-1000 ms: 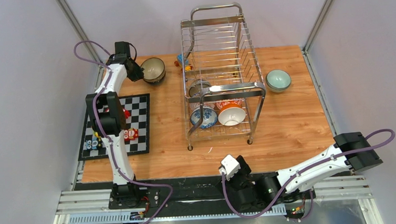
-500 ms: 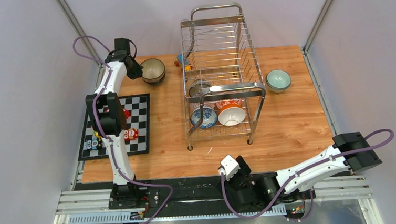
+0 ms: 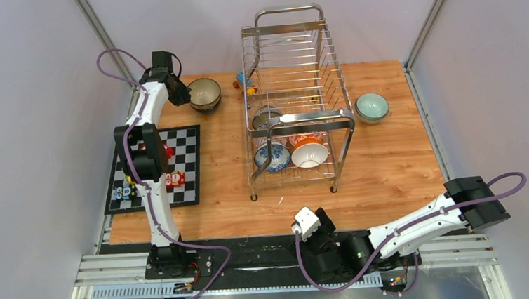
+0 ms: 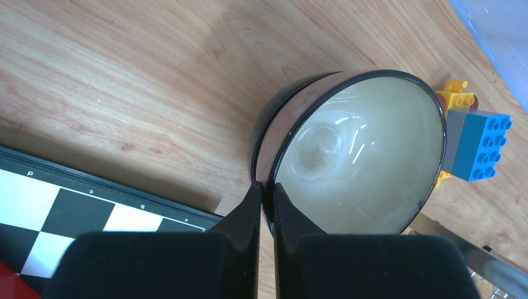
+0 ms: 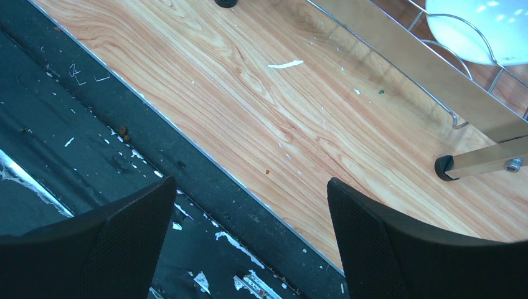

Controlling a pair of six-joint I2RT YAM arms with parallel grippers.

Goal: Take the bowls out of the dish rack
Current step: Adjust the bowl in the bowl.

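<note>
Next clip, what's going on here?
The left gripper is shut on the rim of a dark bowl at the far left of the table, past the chequered board. The right gripper is open and holds nothing, low by the near edge. At least three bowls sit in the lower tier of the dish rack. A mint bowl stands to its right.
</note>
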